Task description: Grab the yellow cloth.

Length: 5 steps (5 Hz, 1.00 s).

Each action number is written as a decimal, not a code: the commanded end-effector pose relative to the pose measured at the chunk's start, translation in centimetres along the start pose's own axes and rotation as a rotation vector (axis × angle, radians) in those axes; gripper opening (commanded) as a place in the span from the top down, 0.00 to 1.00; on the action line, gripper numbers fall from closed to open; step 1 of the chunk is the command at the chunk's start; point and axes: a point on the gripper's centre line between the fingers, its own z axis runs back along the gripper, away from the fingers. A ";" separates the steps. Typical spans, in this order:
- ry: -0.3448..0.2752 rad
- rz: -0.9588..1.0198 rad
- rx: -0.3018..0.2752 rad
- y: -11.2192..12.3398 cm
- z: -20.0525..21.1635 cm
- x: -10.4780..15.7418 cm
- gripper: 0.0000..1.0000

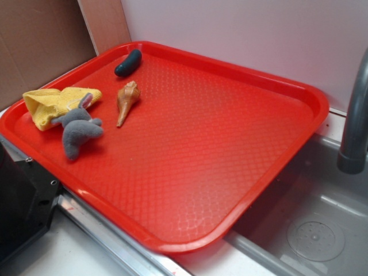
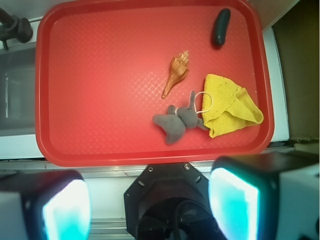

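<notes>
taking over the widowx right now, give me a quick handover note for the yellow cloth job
Gripper: open, empty, high above the tray's near edge, touching nothing.
Yellow cloth: lies crumpled on the red tray, in a corner, close to the rim.
Grey plush toy lies against the cloth, its white loop resting on the cloth's edge. Tan seashell and a dark green object sit apart from the cloth.
Done: nothing yet; cloth not grabbed.
Left: move over the cloth, descend on the side away from the plush, close, lift.
</notes>
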 end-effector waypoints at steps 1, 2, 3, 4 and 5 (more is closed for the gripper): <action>0.000 0.000 0.000 0.0 0.0 0.0 0.00; -0.056 0.066 0.021 1.9 -0.9 -0.1 0.00; -0.120 0.117 0.056 3.9 -2.3 0.0 0.00; -0.159 0.227 0.125 6.6 -5.4 1.5 0.00; -0.172 0.307 0.189 9.2 -9.0 3.2 0.00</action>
